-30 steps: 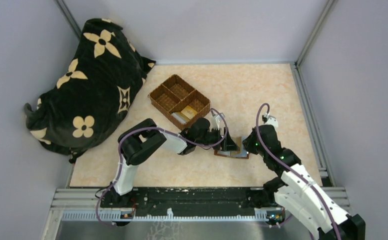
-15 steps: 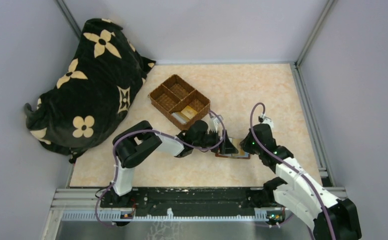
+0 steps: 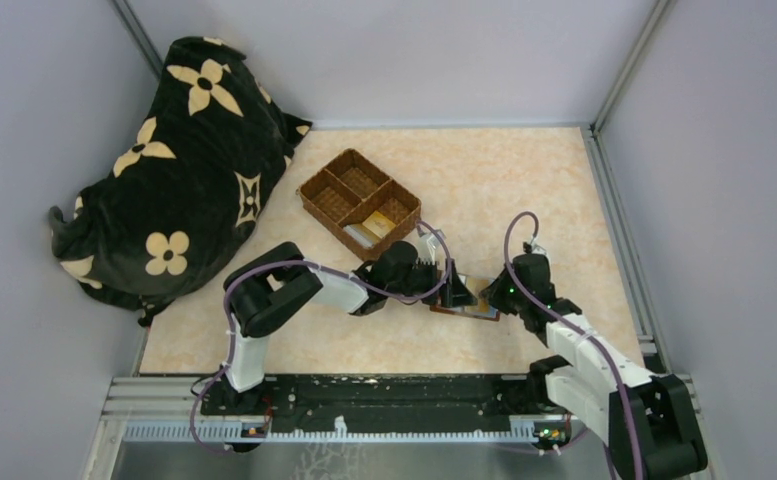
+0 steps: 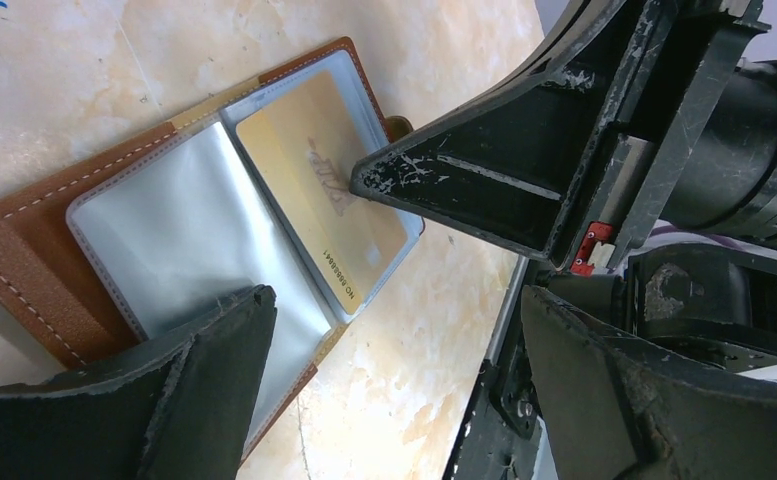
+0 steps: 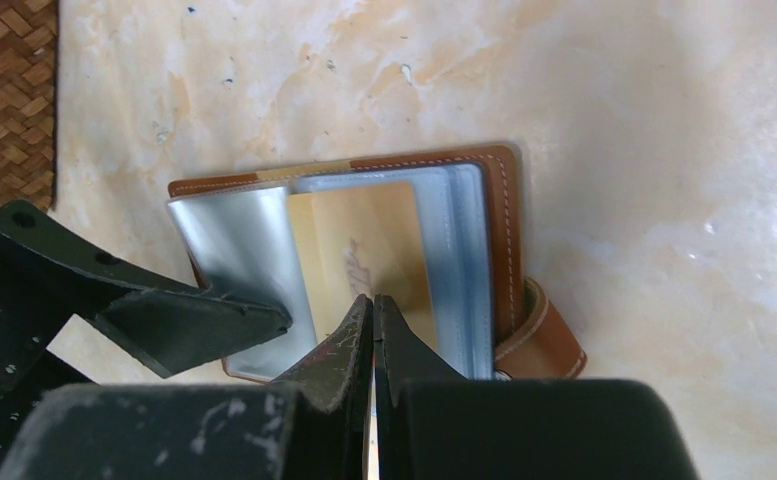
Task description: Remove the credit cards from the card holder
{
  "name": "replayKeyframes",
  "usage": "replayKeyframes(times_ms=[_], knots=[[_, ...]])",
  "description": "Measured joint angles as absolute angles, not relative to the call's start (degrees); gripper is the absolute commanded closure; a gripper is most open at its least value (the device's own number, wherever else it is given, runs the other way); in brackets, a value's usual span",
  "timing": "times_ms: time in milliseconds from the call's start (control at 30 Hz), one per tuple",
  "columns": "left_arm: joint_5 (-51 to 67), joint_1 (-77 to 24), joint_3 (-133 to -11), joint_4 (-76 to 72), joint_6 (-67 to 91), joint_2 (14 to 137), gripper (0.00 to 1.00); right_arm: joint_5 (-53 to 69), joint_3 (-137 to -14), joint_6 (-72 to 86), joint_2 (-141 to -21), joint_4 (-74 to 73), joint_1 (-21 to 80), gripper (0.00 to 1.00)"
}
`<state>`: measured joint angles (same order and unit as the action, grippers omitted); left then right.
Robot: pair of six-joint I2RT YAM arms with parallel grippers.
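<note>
Flat on the marbled worktop [image 3: 524, 190], the card holder [image 3: 469, 300] lies open between the 2 arms, its reddish-brown cover facing down and its clear sleeve pages facing up. A gold card [image 4: 314, 190] sits inside 1 sleeve on the page toward the right arm, with small printing along 1 edge. The page beside it shows only a silvery, empty-looking sleeve [image 4: 154, 230]. The right end effector [image 5: 372, 300] has its fingers pressed together with nothing between them, and its tip rests on the face of the gold card. The left end effector [image 4: 394, 300] stands wide apart and holds nothing; 1 finger [image 5: 214, 310] reaches over the edge of the silvery sleeve, though actual contact is hard to tell. Beyond the left arm stands a woven 3-compartment tray [image 3: 326, 190], well apart from the holder, with at least 3 credit cards [image 3: 369, 232] lying in its long compartment. A black cushion with tan flowers [image 3: 164, 170] fills the far left corner.
</note>
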<state>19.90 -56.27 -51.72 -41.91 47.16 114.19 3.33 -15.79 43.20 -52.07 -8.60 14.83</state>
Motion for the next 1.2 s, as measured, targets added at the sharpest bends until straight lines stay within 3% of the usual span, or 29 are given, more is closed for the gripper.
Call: replayKeyframes(times_ms=[267, 500, 700, 933, 1000, 1200], knots=[[19.79, -56.25, -52.71, -42.61, 48.16, 115.46, 0.10, 5.50, -13.80, 43.75, -53.28, -2.90, 14.61, 1.00], [20.62, -56.18, -53.78, -44.03, 49.41, 117.62, 0.27, 6.61, -12.75, 44.21, -52.80, -1.34, 13.96, 1.00], [21.30, -56.16, -53.78, -45.04, 50.52, 119.07, 0.50, 7.09, -12.75, 44.14, -52.34, -1.93, 13.61, 1.00], [22.63, -56.16, -53.78, -47.55, 53.01, 121.01, 0.58, 8.05, -12.38, 44.16, -52.36, -1.56, 13.32, 1.00], [22.76, -56.14, -53.78, -47.83, 53.49, 121.27, 0.64, 8.27, -12.23, 44.16, -52.36, -1.28, 13.32, 1.00], [23.38, -56.16, -53.80, -48.12, 54.96, 122.56, 0.99, 8.97, -11.99, 44.14, -52.36, -0.84, 13.28, 1.00]])
